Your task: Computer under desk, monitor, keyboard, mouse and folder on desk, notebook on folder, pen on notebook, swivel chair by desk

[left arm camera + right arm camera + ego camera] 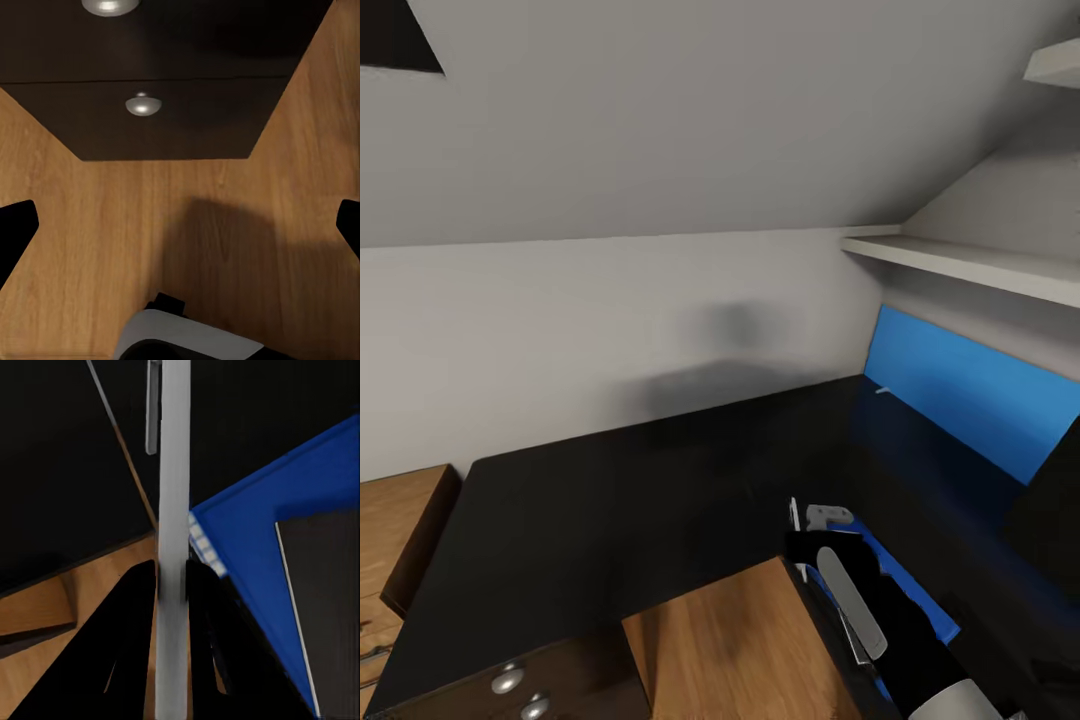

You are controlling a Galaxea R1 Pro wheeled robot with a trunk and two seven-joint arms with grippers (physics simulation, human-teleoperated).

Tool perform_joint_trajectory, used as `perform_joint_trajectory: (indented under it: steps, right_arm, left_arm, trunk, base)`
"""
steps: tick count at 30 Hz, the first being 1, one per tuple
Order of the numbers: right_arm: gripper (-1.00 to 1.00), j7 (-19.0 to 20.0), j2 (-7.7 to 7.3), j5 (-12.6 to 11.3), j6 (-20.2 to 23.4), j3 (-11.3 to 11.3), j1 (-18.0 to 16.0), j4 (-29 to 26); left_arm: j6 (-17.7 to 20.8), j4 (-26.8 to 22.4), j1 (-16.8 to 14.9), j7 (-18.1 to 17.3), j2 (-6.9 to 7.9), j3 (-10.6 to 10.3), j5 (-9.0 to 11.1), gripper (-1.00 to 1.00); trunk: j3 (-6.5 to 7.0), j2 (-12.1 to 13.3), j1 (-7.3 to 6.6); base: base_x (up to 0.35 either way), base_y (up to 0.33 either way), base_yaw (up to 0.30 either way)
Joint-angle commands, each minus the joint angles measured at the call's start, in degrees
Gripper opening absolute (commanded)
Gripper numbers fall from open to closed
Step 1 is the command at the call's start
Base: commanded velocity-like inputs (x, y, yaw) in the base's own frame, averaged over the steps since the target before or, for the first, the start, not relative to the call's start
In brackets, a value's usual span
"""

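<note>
Right gripper [172, 585]: fingers squeezed a thin pale grey stick, the pen [174, 495], lower right of head view.
Bright blue flat folder [247, 540]: on big black-topped desk [640, 480], dark notebook [322, 585] on it.
Left gripper [180, 225]: fingers apart, over wooden floor [97, 240] by black drawers [165, 112].

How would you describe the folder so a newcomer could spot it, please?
Follow the black desk to its near right edge. The folder lies flat there, bright blue; the other blue thing, the back panel, stands upright at the desk's rear.

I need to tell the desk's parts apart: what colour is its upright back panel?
Bright blue; the back panel shows best in the head view.
</note>
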Motion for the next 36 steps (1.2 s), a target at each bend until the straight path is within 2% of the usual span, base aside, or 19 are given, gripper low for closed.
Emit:
perform_joint_trajectory:
  steps: [1,20,26,36]
  right_arm:
    - [-1.00,-0.5,-0.20,-0.7,0.0,0.2,-0.1,-0.1]
    - [-1.00,-0.5,-1.02,-0.3,0.0,0.1,-0.1,0.0]
    - [-1.00,-0.4,-3.12,-0.3,0.0,0.1,-0.1,0.2]
    - [-1.00,-0.3,-4.00,-0.2,0.0,0.2,-0.1,0.4]
  left_arm:
    - [-0.1,0.0,0.0,0.5,-0.02,0.1,-0.6,1.00]
    - [-0.1,0.0,0.0,0.5,-0.02,0.1,-0.6,1.00]
    - [0.0,0.0,0.0,0.5,-0.02,0.1,-0.6,1.00]
    - [-0.1,0.0,0.0,0.5,-0.02,0.1,-0.6,1.00]
  trunk:
    - [-0.07,-0.1,0.00]
    - [-0.07,-0.1,0.00]
    - [-0.07,-0.1,0.00]
    - [-0.07,-0.1,0.00]
  base:
    - [-0.036,-0.054,-0.001]
    - [-0.099,-0.100,0.000]
    - [-0.108,-0.170,0.000]
    - [-0.025,-0.035,0.000]
